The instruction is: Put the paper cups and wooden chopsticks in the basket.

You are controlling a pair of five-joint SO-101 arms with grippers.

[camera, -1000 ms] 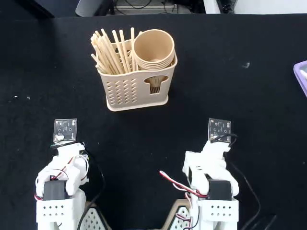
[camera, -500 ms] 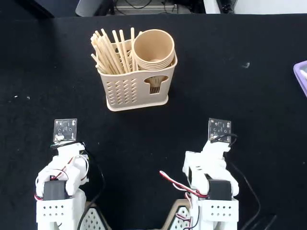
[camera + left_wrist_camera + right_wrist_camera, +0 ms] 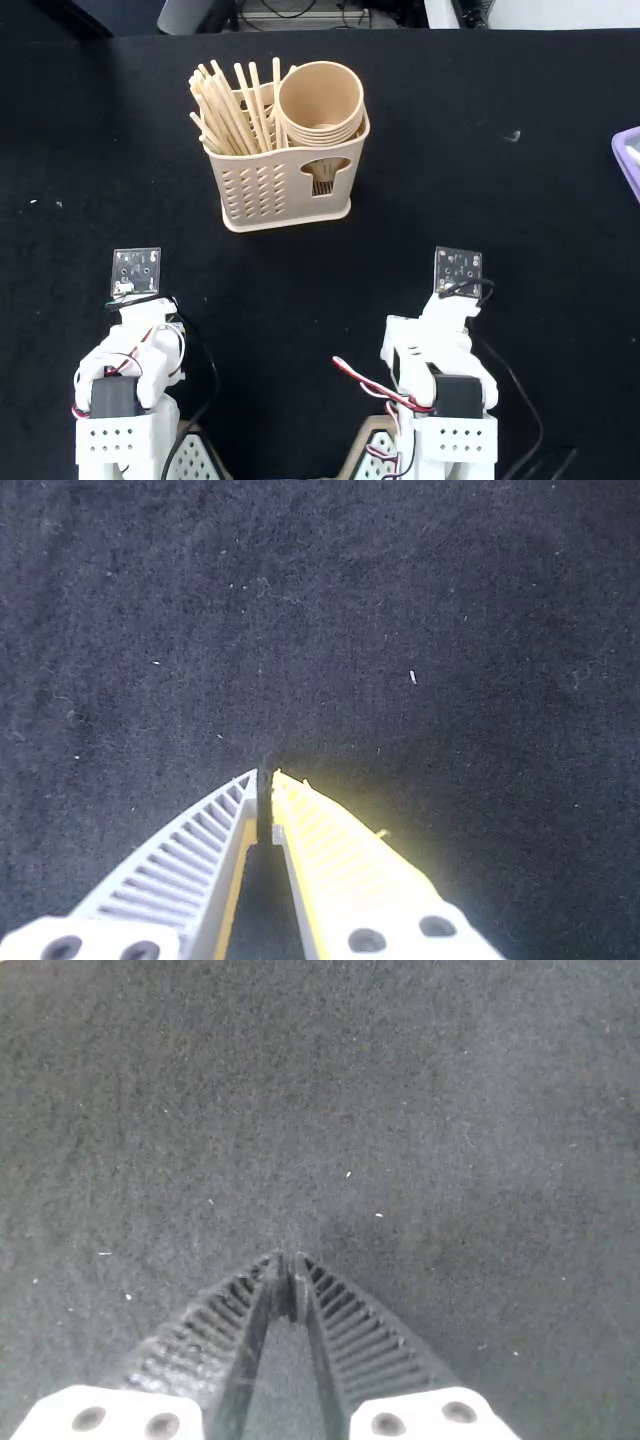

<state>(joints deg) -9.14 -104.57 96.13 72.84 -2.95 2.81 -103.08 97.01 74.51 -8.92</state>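
Two kinds of item are asked for, and both look to be home already. In the high view, the basket [image 3: 285, 195] stands upright on the far part of the black table [image 3: 520, 300]. A nested stack of paper cups [image 3: 320, 98] sits in its right compartment. A bundle of wooden chopsticks [image 3: 232, 110] stands on end in the left one, fanned and leaning a little. Every cup and chopstick I can see is inside it, so I'd call the job finished, with nothing left to fetch. The left arm [image 3: 130, 350] and right arm [image 3: 440, 350] sit folded at the near edge, well apart from the basket. The corner of a purple object [image 3: 628, 160] pokes in at the table's right side.

In the left wrist view, the left gripper [image 3: 264, 780] has its jaws clenched, the tips meeting with barely a sliver between them. Nothing is caught there, and only dark cloth lies beyond. I can't tell whether the tips touch it.

The right wrist view shows much the same. The right gripper [image 3: 288, 1260] is pressed closed, carries nothing, and points at bare cloth.
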